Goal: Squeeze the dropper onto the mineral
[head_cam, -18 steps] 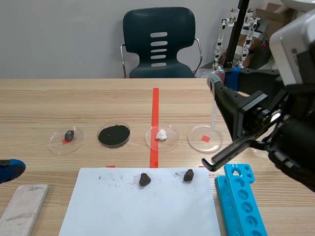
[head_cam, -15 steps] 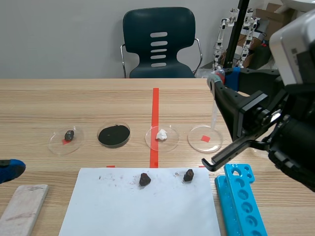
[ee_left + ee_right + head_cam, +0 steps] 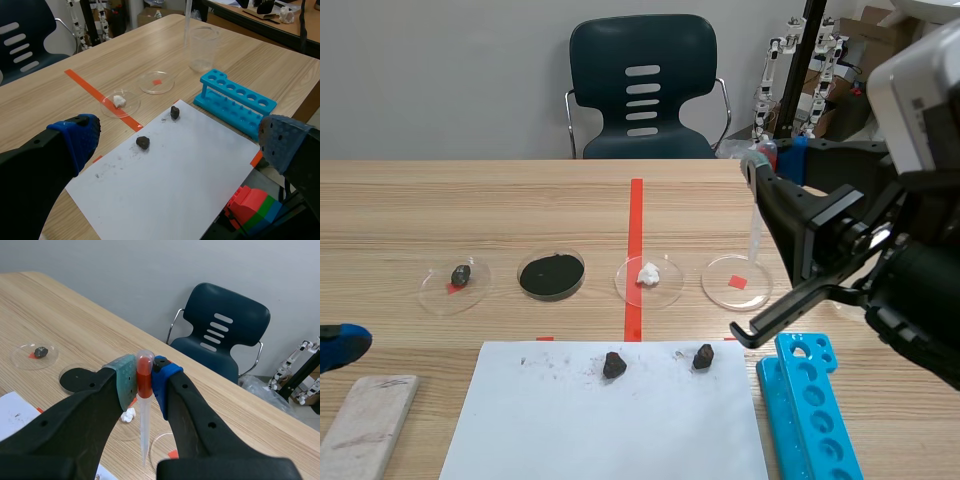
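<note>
Grasp done: right claw (image 3: 144, 385) clamped on clear plastic dropper (image 3: 145, 430) with red bulb; left claw (image 3: 177, 142) wide. Tip seemingly short of small white mineral lump (image 3: 129, 415); squeeze pending.

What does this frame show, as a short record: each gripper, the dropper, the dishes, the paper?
right gripper: shut on the dropper at its red bulb, tube pointing down
left gripper: open, holding nothing
dropper position: near the end dish, not over any mineral
dishes: four in a row, holding a dark mineral, black powder, a white lump, and an end dish with only a tape mark
paper: two dark rocks on it
</note>
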Controlling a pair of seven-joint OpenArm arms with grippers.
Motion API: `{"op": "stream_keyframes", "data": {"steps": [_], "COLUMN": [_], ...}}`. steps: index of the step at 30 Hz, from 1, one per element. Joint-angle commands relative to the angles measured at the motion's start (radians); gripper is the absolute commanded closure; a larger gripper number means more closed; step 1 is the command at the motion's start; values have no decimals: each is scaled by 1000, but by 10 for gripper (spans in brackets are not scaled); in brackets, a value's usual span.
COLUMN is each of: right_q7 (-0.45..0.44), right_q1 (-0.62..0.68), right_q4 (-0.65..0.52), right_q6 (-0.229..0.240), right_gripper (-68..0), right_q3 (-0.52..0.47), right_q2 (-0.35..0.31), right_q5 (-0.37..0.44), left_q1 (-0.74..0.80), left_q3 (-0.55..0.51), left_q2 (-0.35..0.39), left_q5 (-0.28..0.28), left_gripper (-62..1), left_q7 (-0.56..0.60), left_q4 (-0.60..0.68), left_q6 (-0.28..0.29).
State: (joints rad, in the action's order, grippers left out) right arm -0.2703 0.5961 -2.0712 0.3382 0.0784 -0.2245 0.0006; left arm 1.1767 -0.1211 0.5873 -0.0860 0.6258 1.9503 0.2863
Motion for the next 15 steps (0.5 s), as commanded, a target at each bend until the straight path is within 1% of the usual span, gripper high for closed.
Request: {"op": "stream_keyframes", "data": {"steps": [1,8,15], "right_q7": [-12,-7,6], "right_q1": [-18,-79,-193], "right_q4": [-7,13,106], "right_q6": [0,4,3], "right_gripper": [-81,-81,-81], "right_q3": [-5,6,65], "right_q2": [-5,-5,-3], "right_q5": [11,11,11], "left_q1": [0,0,0], "left_q3": [4,4,4], "left_q2": [-5,-5,-5], "left_q5": [-6,-6,-6], "left_gripper": [-623,-623,-623], "left_q7": [17,17,17], "left_q4": [6,6,6], "left_q6": [1,1,1]}}
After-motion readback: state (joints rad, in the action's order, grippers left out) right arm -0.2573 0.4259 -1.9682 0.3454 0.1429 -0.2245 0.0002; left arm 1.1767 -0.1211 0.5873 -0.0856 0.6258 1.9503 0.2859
